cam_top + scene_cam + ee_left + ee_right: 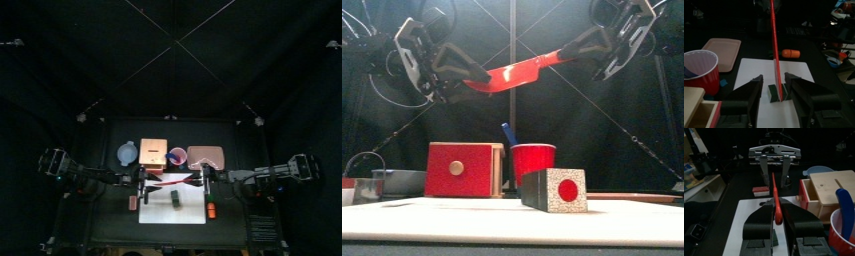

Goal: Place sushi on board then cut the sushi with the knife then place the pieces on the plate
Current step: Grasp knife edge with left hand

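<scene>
- The sushi roll [556, 190] stands on the white board [422, 212] near the table's front. We see no cut pieces yet.
- High above it, the red knife [516, 72] spans both grippers and tilts up toward the right.
- The right gripper [777, 210] has its jaws clamped on the knife. The left gripper [774, 80] has its jaws narrow but parted, with a gap beside the blade.
- Our judgement: let one gripper own the knife firmly, then lower it edge-first, square across the roll's middle, and press straight down.
- The wooden box [462, 168] and red cup [533, 160] stand just behind the board, so we keep the stroke clear of them.
- The pink tray [205, 156] waits at the back.
</scene>
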`<action>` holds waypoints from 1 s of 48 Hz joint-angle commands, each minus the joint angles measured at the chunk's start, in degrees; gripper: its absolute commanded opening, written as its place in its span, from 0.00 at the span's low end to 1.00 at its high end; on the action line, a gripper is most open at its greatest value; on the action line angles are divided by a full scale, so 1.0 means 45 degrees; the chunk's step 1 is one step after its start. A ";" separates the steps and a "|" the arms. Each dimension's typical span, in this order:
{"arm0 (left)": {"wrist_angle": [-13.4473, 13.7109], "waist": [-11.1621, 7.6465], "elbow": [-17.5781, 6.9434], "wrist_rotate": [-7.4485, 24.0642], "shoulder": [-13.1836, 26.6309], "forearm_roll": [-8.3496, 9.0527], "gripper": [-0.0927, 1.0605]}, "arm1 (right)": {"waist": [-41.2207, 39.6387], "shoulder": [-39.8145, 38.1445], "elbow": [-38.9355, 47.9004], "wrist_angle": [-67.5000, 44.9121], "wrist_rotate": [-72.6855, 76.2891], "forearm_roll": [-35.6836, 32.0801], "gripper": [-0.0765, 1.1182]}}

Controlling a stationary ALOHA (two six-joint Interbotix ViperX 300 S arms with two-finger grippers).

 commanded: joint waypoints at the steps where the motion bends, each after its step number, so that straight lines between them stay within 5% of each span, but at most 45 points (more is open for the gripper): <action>1: -0.0059 -0.0020 -0.0254 0.0039 -0.0215 0.0039 0.69 | -0.0020 -0.0098 -0.0098 -0.0117 0.0000 0.0039 0.47; 18: 0.0020 -0.0020 -0.0078 0.0020 -0.0371 0.0039 0.61 | 0.0020 -0.0039 -0.0078 -0.0098 0.0000 0.0039 0.47; 35: 0.0918 -0.0020 -0.0215 0.0000 -0.0352 -0.0117 0.54 | 0.0020 -0.0020 -0.0078 -0.0098 0.0000 0.0039 0.47; 48: 0.1191 0.0078 -0.0469 0.0039 -0.0371 -0.0176 0.36 | 0.0176 0.0000 0.0020 0.1094 0.0059 0.0762 0.47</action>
